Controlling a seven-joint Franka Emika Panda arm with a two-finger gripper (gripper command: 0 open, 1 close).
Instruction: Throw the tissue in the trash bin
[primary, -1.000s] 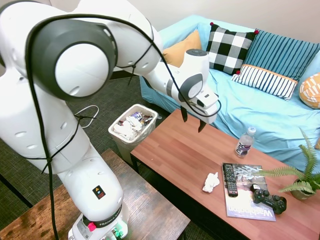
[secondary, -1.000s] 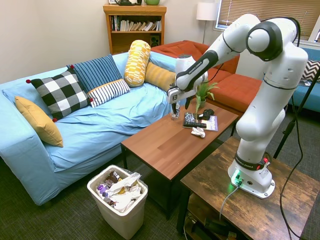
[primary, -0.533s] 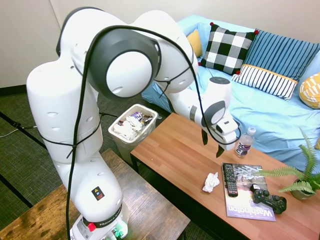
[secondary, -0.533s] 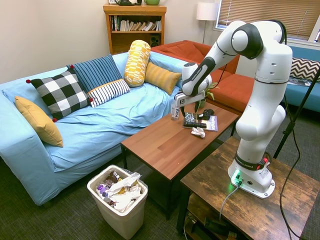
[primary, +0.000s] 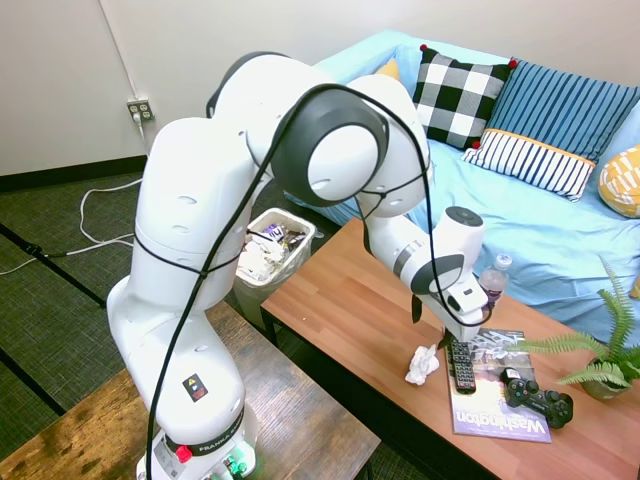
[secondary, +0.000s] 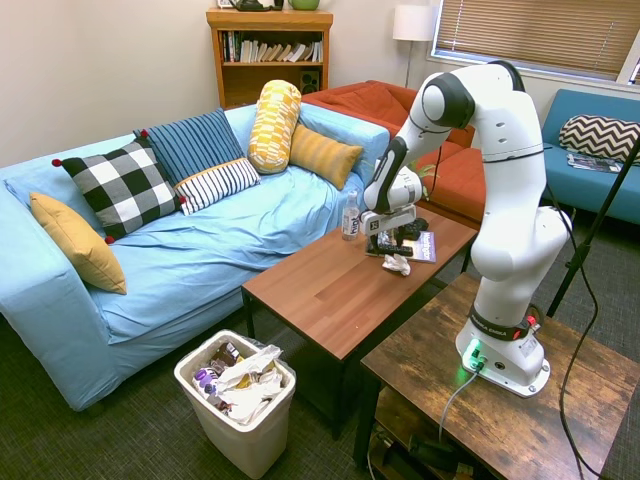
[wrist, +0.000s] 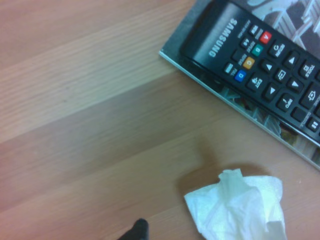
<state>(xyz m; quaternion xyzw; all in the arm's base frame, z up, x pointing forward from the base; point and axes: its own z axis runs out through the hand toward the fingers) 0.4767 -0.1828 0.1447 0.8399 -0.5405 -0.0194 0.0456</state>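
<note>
i hold the gripper (primary: 429, 326) wide open just above the tissue (primary: 422, 364), beside the remote (primary: 459, 364), to straddle it. bin (primary: 264, 250) waits well apart.

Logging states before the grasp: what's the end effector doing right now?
End effector: open, holding nothing, just above the tissue.

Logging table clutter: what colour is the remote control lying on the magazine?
Black, with coloured buttons. The remote control shows best in the wrist view, on the magazine.
</note>
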